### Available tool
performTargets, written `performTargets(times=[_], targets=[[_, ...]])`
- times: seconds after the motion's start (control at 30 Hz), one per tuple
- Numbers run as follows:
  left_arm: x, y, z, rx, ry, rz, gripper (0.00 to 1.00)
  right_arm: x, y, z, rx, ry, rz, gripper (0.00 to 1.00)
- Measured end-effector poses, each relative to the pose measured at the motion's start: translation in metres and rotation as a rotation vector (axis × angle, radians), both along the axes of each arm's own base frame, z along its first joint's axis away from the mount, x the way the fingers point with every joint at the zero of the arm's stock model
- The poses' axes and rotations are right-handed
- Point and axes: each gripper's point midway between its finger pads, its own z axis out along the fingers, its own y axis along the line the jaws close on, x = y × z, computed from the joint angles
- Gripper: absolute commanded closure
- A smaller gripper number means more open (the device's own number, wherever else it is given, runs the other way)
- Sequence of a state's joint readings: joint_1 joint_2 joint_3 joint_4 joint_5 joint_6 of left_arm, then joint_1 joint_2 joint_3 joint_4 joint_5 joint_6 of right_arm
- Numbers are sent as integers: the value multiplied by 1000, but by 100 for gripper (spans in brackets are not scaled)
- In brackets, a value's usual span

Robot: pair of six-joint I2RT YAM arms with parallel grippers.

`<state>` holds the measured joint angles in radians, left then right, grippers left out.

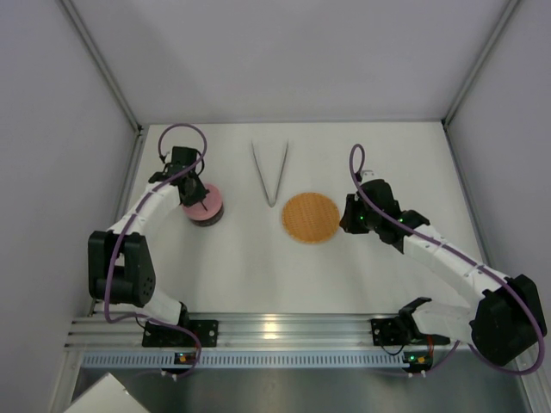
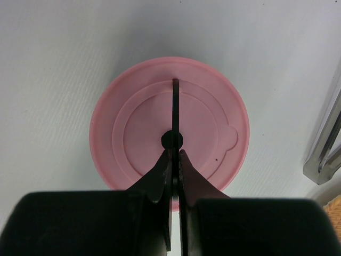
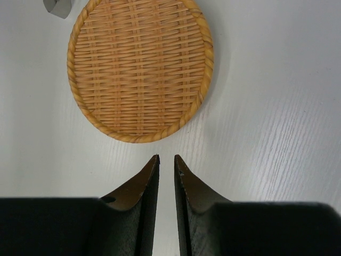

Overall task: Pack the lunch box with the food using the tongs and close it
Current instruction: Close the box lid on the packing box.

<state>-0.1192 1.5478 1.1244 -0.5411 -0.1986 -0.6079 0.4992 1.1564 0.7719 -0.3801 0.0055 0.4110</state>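
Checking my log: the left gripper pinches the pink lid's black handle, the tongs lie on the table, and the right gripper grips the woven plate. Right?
Not quite. The right gripper grips nothing: the right wrist view shows its jaws slightly apart and empty, just short of the woven plate. The rest stands.

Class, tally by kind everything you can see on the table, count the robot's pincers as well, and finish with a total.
lunch box: 1
tongs: 1
woven plate: 1
pincers: 2 (left pincer, right pincer)
Total: 5
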Motion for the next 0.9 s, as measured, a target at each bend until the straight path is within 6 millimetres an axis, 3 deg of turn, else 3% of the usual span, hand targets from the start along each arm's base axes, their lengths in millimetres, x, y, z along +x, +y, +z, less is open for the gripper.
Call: performTargets(times=[0.3,0.63,0.9], targets=[[5,2,-2,7,-30,9,99,1,1,1,3,-5,0,83],[12,4,-14,31,-3,13,65,0,3,1,14,0,12,83],[17,4,-12,33,-11,11,50,-1,5,0,20,6,21,83]])
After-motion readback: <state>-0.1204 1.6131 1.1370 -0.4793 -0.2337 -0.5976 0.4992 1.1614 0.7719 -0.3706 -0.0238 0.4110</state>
